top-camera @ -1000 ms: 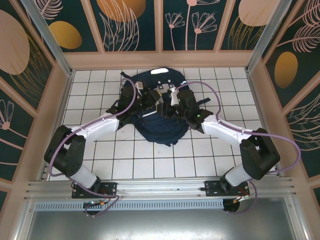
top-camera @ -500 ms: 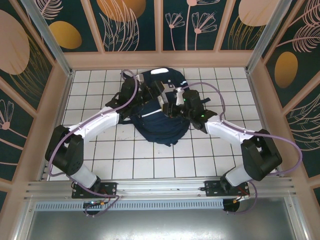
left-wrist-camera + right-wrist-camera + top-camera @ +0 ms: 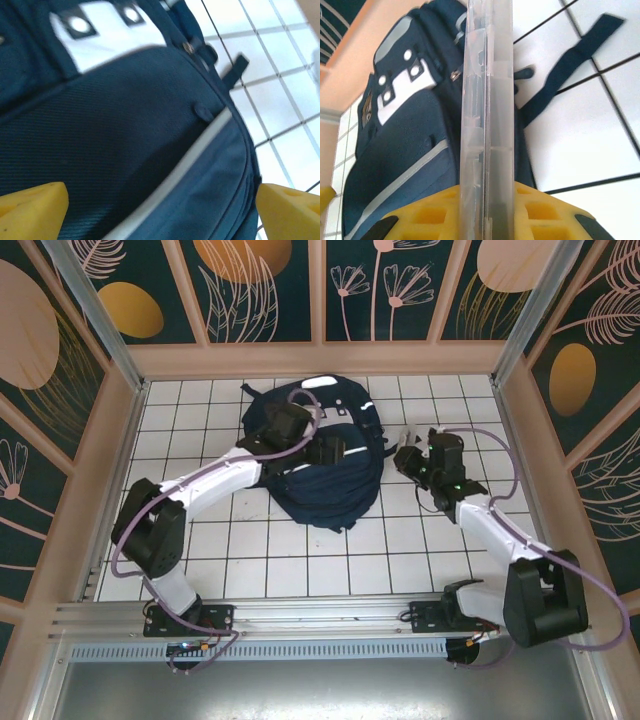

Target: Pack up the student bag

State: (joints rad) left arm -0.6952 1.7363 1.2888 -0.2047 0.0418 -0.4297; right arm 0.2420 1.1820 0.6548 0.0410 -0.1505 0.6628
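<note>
The backpack (image 3: 325, 490) lies flat on the tiled bench (image 3: 300, 560), midway across and nearer its far edge. The left tool (image 3: 160, 205) hangs over it, spread wide and holding nothing. The right tool (image 3: 487, 215), beside the backpack's right side, grips a clear plastic case (image 3: 487, 90) edge-on.

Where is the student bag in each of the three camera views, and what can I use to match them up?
Top external: the student bag lies at the centre of the tiled table, toward the far side.
Left wrist: the bag spreads across most of the picture, with tiles at upper right.
Right wrist: the bag is in the left half, behind the clear plastic case.
Shared landmark: its white patches.
</note>
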